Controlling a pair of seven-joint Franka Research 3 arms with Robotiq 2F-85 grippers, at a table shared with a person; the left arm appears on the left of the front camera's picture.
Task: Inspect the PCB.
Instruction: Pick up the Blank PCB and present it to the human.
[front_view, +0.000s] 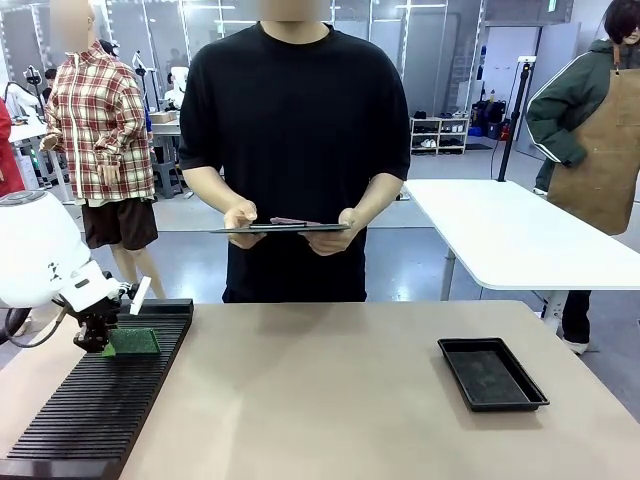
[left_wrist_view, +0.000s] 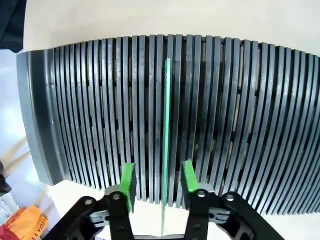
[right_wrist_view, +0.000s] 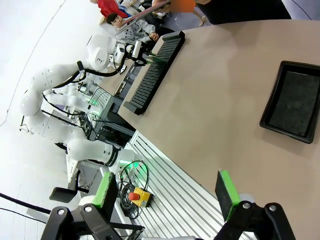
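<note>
PCB (left_wrist_view: 165, 135) stands edge-on in the slotted rack (left_wrist_view: 240, 115) — my left fingers (left_wrist_view: 128, 181) are closing on it. Lifting and inspecting remain; my right fingers (right_wrist_view: 227, 192) hang released.

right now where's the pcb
Front view, table's left side: the PCB stands in the slotted rack near its far end, at the left gripper.

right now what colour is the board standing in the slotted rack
Green; the PCB stands edge-on in the black rack, clearest in the left wrist view.
</note>
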